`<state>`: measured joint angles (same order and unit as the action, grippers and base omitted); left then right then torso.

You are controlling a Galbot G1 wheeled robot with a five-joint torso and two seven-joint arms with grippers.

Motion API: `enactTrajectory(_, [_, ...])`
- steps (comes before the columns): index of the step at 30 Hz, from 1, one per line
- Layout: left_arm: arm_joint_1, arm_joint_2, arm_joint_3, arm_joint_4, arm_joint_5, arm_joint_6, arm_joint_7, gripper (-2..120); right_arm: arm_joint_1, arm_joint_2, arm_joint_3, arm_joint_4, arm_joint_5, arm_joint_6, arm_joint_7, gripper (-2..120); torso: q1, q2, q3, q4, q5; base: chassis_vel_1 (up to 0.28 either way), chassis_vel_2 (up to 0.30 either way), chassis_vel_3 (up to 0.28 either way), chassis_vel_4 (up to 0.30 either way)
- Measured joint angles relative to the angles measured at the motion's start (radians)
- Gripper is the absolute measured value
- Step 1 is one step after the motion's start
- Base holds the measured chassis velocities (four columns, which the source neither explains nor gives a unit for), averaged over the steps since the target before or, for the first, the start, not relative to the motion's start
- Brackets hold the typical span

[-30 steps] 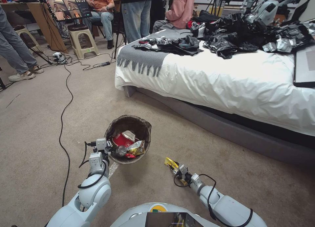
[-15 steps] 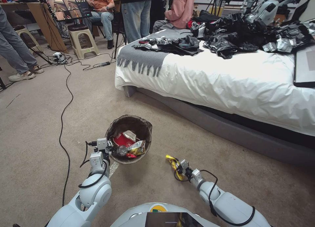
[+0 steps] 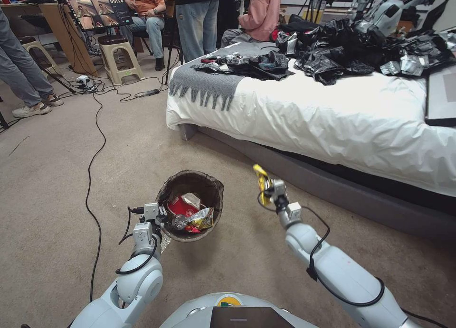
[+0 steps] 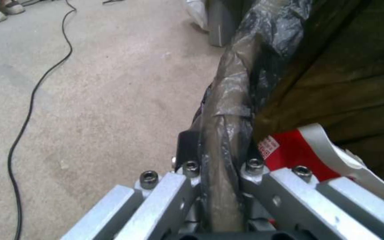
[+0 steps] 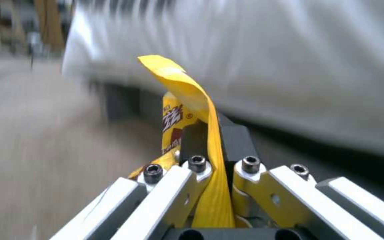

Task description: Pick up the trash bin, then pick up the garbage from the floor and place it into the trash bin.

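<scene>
Now my left pincer (image 3: 163, 217) is clamped on the left rim of the trash bin (image 3: 209, 183), held above the floor (image 3: 57, 176). Inside: one red-and-white cup (image 3: 183, 204), some snack wrappers (image 3: 202, 220). My right pincer (image 3: 267, 188), beside the bin, grips one yellow wrapper (image 3: 261, 177).

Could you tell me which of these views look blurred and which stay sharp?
Right wrist view: floor and bed smeared, yellow wrapper in the right gripper sharp. Left wrist view: slightly soft, the left gripper on the trash bin rim. Head view: sharp.
</scene>
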<state>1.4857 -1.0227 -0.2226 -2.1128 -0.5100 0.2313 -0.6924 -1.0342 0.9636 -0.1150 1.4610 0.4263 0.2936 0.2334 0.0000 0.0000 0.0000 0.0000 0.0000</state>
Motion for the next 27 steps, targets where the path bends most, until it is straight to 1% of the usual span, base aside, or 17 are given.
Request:
enactTrajectory(4, [0.002,0.000,0.002,0.000,0.000,0.000,0.001,0,0.003,0.001,0.016,0.022,0.001,-0.002,0.015,0,0.000,0.000,0.000,0.0001,-0.0001,0.000,0.000,0.000,0.000])
enactTrajectory(6, [0.004,0.000,0.007,0.002,0.000,0.000,0.003,0,0.011,0.006,0.051,0.091,0.004,-0.015,0.052,0,0.000,0.000,0.000,-0.0001,-0.0001,0.000,0.000,0.000,0.000])
enactTrajectory(7, [0.004,0.000,0.007,0.002,0.000,0.000,0.003,0,0.011,0.006,0.051,0.091,0.004,-0.015,0.052,0,0.000,0.000,0.000,-0.0001,-0.0001,0.000,0.000,0.000,0.000])
enactTrajectory(11, [0.004,0.005,0.011,0.002,0.001,0.001,0.003,0,0.032,0.011,0.095,0.239,0.009,-0.036,0.113,0,0.000,0.000,0.000,0.0001,0.0001,0.000,0.000,0.000,0.000])
enactTrajectory(12, [0.004,0.005,0.011,0.002,0.001,0.001,0.003,0,0.032,0.011,0.095,0.239,0.009,-0.036,0.113,0,0.000,0.000,0.000,0.0001,0.0001,0.000,0.000,0.000,0.000])
enactTrajectory(13, [0.004,0.008,0.012,0.002,0.001,0.002,0.003,0,0.042,0.009,0.100,0.291,0.013,-0.040,0.122,0,0.000,0.000,0.000,-0.0004,0.0003,0.000,0.000,0.000,0.000])
enactTrajectory(14, [0.004,0.009,0.013,0.002,0.001,0.004,0.004,0,0.051,0.005,0.102,0.325,0.018,-0.043,0.124,0,0.000,0.000,0.000,-0.0001,-0.0001,0.000,0.000,0.000,0.000])
enactTrajectory(15, [0.004,0.009,0.013,0.002,0.001,0.004,0.004,0,0.051,0.005,0.102,0.325,0.018,-0.043,0.124,0,0.000,0.000,0.000,-0.0001,-0.0001,0.000,0.000,0.000,0.000])
enactTrajectory(16, [0.005,0.011,0.014,0.002,0.001,0.006,0.004,0,0.060,0.002,0.103,0.357,0.024,-0.045,0.125,0,0.000,0.000,0.000,0.0002,-0.0005,0.000,0.000,0.000,0.000])
enactTrajectory(18, [0.005,0.015,0.017,0.002,0.000,0.010,0.006,0,0.086,-0.009,0.094,0.432,0.049,-0.053,0.117,0,0.000,0.000,0.000,0.0002,-0.0002,0.000,0.000,0.000,0.000])
enactTrajectory(20, [0.004,0.016,0.019,0.002,0.000,0.012,0.006,0,0.095,-0.013,0.087,0.455,0.056,-0.054,0.108,0,0.000,0.000,0.000,0.0002,-0.0002,0.000,0.000,0.000,0.000])
enactTrajectory(22, [0.001,0.018,0.028,0.002,-0.003,0.017,0.011,0,0.121,-0.030,0.039,0.534,0.079,-0.063,0.066,0,0.000,0.000,0.000,-0.0001,-0.0002,0.000,0.000,0.000,0.000])
enactTrajectory(23, [0.001,0.018,0.028,0.002,-0.003,0.017,0.011,0,0.121,-0.030,0.039,0.534,0.079,-0.063,0.066,0,0.000,0.000,0.000,-0.0001,-0.0002,0.000,0.000,0.000,0.000])
enactTrajectory(25, [-0.001,0.019,0.032,0.003,-0.003,0.019,0.012,0,0.126,-0.036,0.009,0.562,0.082,-0.067,0.047,0,0.000,0.000,0.000,0.0001,-0.0002,0.000,0.000,0.000,0.000])
enactTrajectory(26, [-0.003,0.019,0.034,0.003,-0.003,0.021,0.012,0,0.129,-0.042,-0.025,0.578,0.083,-0.071,0.033,0,0.000,0.000,0.000,0.0000,-0.0001,0.000,0.000,0.000,0.000])
enactTrajectory(27, [-0.003,0.019,0.034,0.003,-0.003,0.021,0.012,0,0.129,-0.042,-0.025,0.578,0.083,-0.071,0.033,0,0.000,0.000,0.000,0.0000,-0.0001,0.000,0.000,0.000,0.000])
